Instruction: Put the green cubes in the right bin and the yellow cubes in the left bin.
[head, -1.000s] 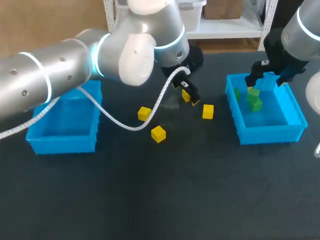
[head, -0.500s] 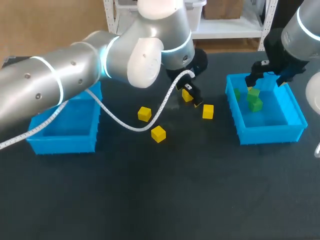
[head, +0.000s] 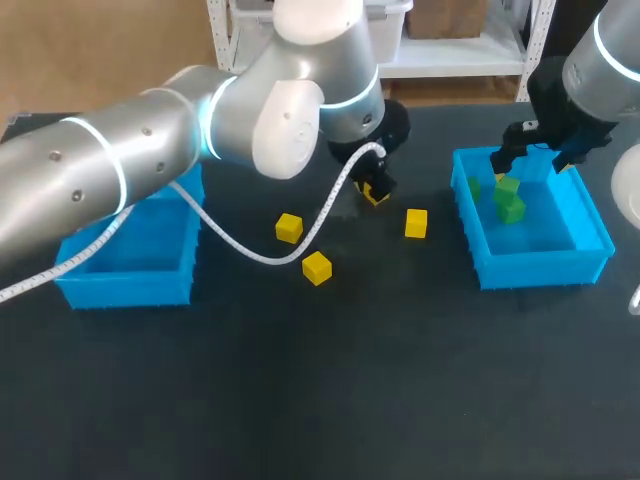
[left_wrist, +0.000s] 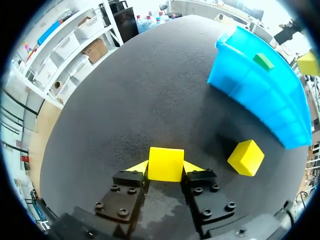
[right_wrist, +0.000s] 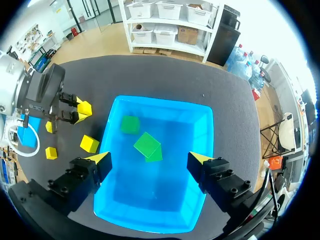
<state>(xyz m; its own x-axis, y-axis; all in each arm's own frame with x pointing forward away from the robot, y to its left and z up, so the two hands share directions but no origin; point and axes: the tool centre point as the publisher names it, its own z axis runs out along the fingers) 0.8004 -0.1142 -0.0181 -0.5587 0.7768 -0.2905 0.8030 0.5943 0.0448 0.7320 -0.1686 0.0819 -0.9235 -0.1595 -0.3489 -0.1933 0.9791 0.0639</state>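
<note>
Presently the left gripper (left_wrist: 165, 167), at the upper centre of the head view, pinches a small yellow cube (left_wrist: 166, 163) between both of its yellow-tipped fingers. On the dark table (head: 400, 380), a second yellow cube (head: 416, 223) lies right of centre, a third yellow cube (head: 289, 227) left of centre, and a fourth yellow cube (head: 317, 268) just below it. The right gripper (right_wrist: 149, 159) hangs spread wide and empty over the blue plastic right bin (head: 540, 265) at upper right, which holds the green cubes (right_wrist: 147, 144). The blue plastic left bin (head: 125, 280) sits at middle left.
</note>
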